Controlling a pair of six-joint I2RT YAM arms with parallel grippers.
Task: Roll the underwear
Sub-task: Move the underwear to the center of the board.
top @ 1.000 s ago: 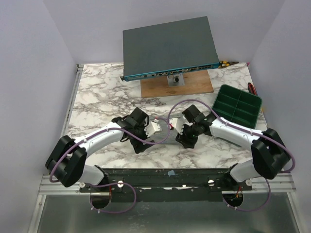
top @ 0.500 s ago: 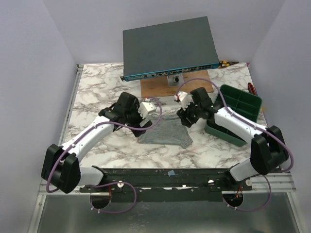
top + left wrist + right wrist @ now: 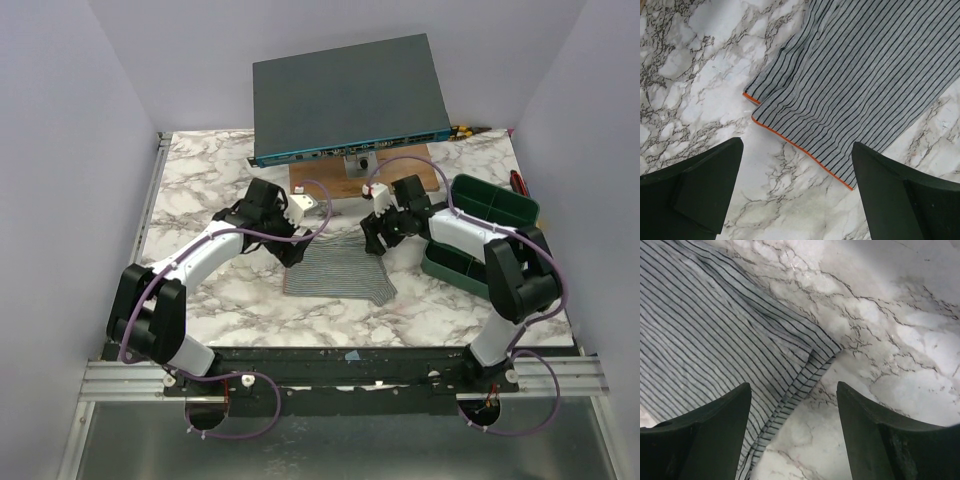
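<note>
**Underwear (image 3: pixel 338 272) flat, nothing gripped**

The left gripper (image 3: pixel 797 150) has its 2 fingers (image 3: pixel 705 185) spread wide and empty. The cloth's orange-trimmed hem lies just ahead of the gap, flat on the marble table (image 3: pixel 700 75). The right gripper (image 3: pixel 792 390) is spread less wide and holds nothing, with a striped corner between its fingertips. A green tray (image 3: pixel 490 215) sits to its right. Beyond both grippers, a grey box (image 3: pixel 350 95) stands on a wooden board (image 3: pixel 410 178).
</note>
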